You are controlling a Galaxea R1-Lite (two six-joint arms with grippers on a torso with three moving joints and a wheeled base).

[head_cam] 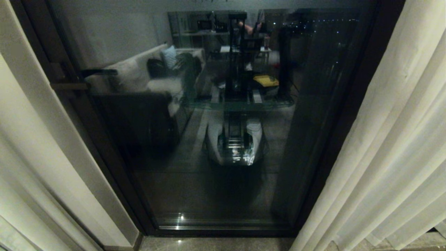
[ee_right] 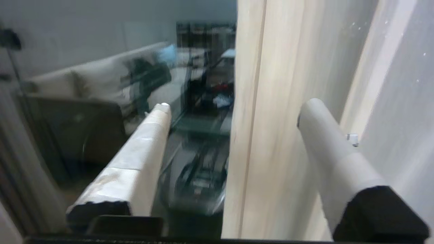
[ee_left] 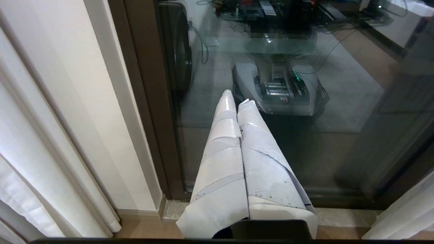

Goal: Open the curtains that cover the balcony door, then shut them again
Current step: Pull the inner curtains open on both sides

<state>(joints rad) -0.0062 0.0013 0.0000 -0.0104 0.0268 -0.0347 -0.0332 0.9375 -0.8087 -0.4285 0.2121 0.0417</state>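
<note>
Straddling the curtains (ee_right: 268,118), the right end effector (ee_right: 234,105) seemingly touches nothing.

Right gripper (ee_right: 234,105) wide apart — left gripper (ee_left: 237,98) pressed together.

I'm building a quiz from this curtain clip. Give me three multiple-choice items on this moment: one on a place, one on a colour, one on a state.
1. Where does the curtain's edge stand by the right gripper?
A. between its fingers
B. clamped flat
C. out of view

2. The balcony door frame's colour?
A. white
B. dark brown-black
C. red

3. The left gripper is:
A. wide open
B. shut on fabric
C. shut, holding nothing

Answers: 1 A, the edge hangs in the gap between the spread fingers. 2 B, dark frame around the glass. 3 C, fingers pressed together, nothing between.
</note>
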